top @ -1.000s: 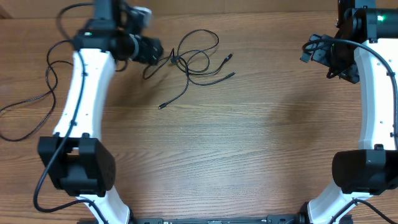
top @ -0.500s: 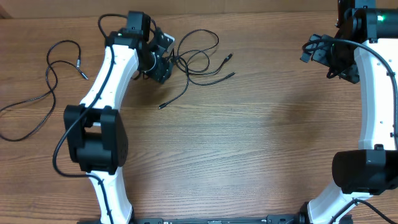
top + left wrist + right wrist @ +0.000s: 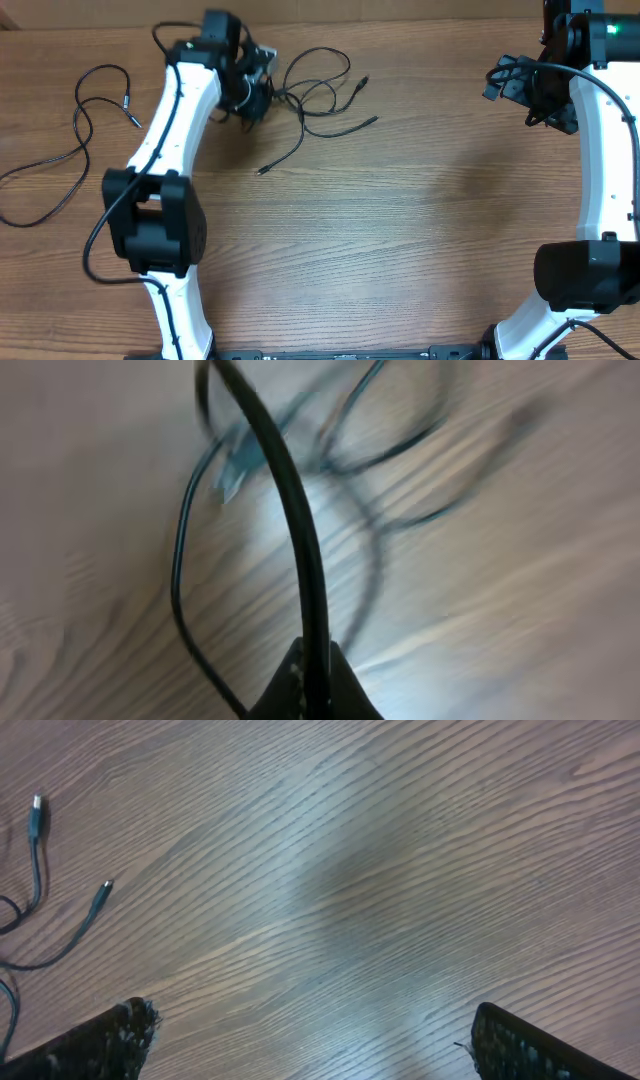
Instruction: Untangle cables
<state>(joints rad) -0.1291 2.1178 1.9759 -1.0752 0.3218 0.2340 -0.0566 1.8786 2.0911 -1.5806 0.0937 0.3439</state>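
1. Thin, limp black cables (image 3: 322, 95) lie tangled at the wooden worktop's (image 3: 400, 230) far side.
2. Left end effector (image 3: 262, 88) pinches one strand; right end effector (image 3: 315, 1045) gapes, empty.
3. Light, floppy stuff, so probably best to grab near the plugs.

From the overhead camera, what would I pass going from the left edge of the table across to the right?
Loose cable → left arm → tangled cables → bare stretch of the wooden table → right arm.
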